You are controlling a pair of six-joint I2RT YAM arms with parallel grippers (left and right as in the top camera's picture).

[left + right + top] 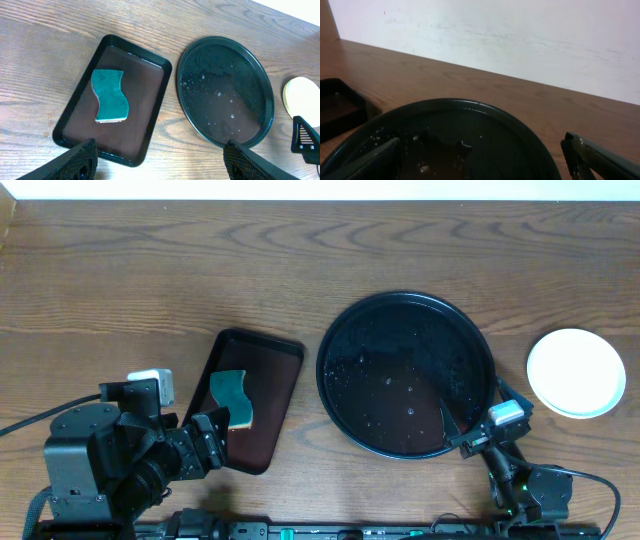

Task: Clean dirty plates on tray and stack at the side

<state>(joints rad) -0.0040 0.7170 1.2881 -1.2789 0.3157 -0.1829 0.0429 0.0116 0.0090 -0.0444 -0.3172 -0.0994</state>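
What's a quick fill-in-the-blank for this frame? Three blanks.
1. The sponge lies in the maroon tray, whose shape is ____.
2. In the overhead view, the white plate sits on the table to the ____ of the round black tray.
3. The left claw and the right claw are both ____.
Missing words: rectangular; right; open.

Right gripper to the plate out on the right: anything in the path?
Nothing visible. The right gripper hangs open at the lower-right rim of the black tray. The plate lies up and to the right of it on the table, with only bare wood between them.
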